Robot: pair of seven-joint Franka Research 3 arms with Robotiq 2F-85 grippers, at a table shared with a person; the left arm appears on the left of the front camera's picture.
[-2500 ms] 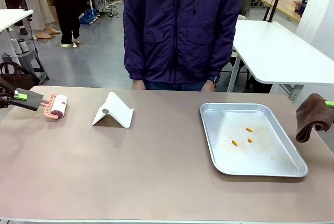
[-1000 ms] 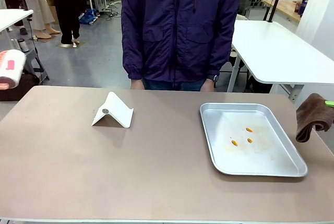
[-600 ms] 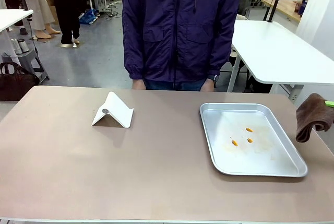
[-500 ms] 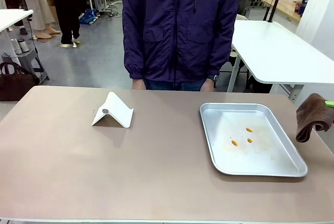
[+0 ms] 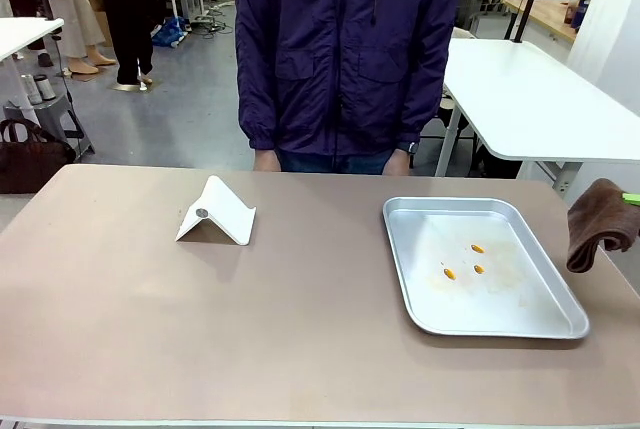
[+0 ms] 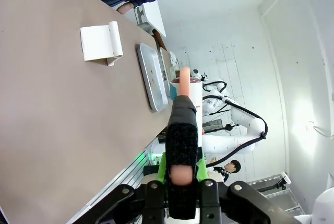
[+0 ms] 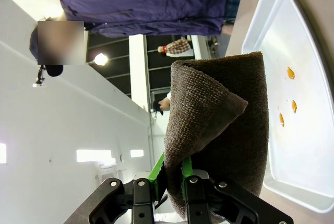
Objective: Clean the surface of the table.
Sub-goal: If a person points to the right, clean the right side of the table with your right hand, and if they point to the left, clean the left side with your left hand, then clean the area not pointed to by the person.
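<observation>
Front view: table (image 5: pixel 250 329) spans the frame, metal tray (image 5: pixel 396 254) on its right half; left gripper (image 6: pixel 182 181) clamped on lint roller (image 6: pixel 182 130); right gripper (image 7: pixel 174 181) clamped on brown cloth (image 7: pixel 219 114).

A: What is lying behind?
B: A grey floor (image 5: pixel 170 119) is stretching back. A white table (image 5: pixel 530 99) is standing at right, a left table (image 5: pixel 20 34) is edging in opposite.
A: And farther off?
B: A wooden bench (image 5: pixel 545 11) is showing at far right. A dark bag (image 5: pixel 30 154) is sitting low at left. A white wall (image 6: pixel 292 78) is closing the room, and a lamp (image 7: pixel 100 58) is glowing.
</observation>
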